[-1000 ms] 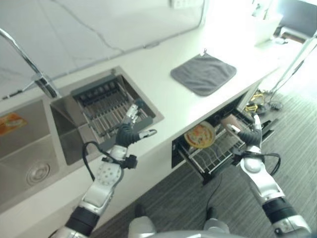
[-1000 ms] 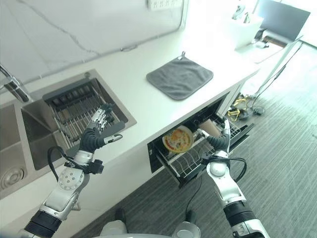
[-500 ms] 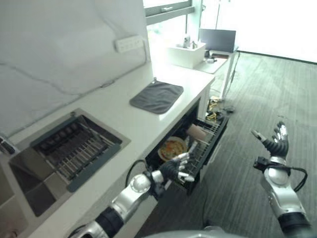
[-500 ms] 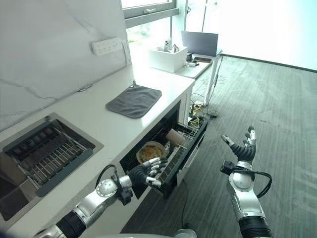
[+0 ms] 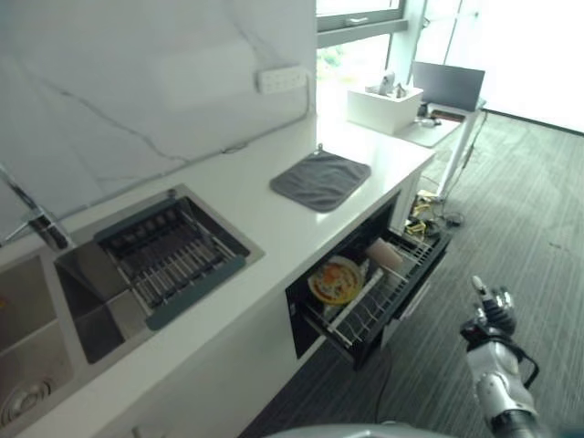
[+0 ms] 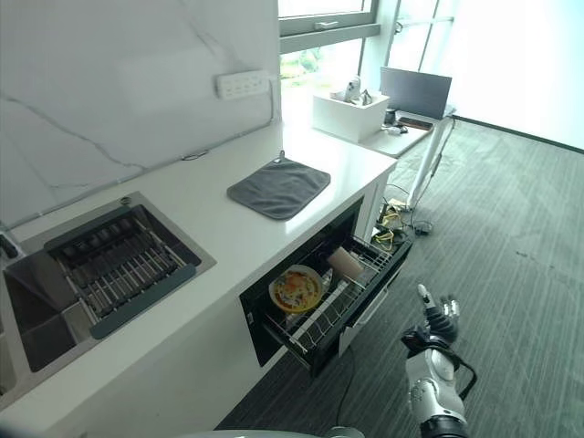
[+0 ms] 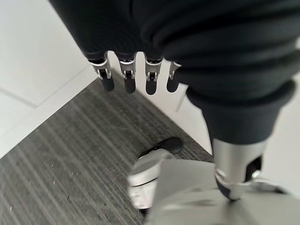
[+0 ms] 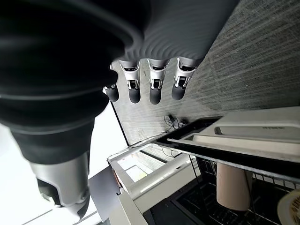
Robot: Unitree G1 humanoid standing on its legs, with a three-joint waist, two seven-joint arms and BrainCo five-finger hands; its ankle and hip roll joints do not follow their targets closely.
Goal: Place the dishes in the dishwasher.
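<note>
The dishwasher's lower rack (image 5: pixel 376 308) stands pulled out under the counter. In it a round plate (image 5: pixel 335 279) with a yellow and orange pattern stands on edge, and a pale cup (image 5: pixel 385 255) lies on its side beside it. My right hand (image 5: pixel 493 308) hangs over the floor to the right of the rack, apart from it, fingers (image 8: pixel 155 87) straight and holding nothing. The cup (image 8: pixel 233 185) also lies past those fingers in the right wrist view. My left hand (image 7: pixel 129 78) points down at the grey floor beside a white cabinet front, fingers straight and bare.
A sink (image 5: pixel 87 315) with a dark drying rack (image 5: pixel 169 260) sits in the white counter at the left. A grey mat (image 5: pixel 319 180) lies on the counter above the dishwasher. A white box (image 5: pixel 383 105) and a side table (image 5: pixel 447 114) stand at the far end.
The camera has swung back toward the sink. My left hand has left the front edge of the dishwasher rack and dropped beside the cabinet. The right hand has moved sideways at about the same height.
</note>
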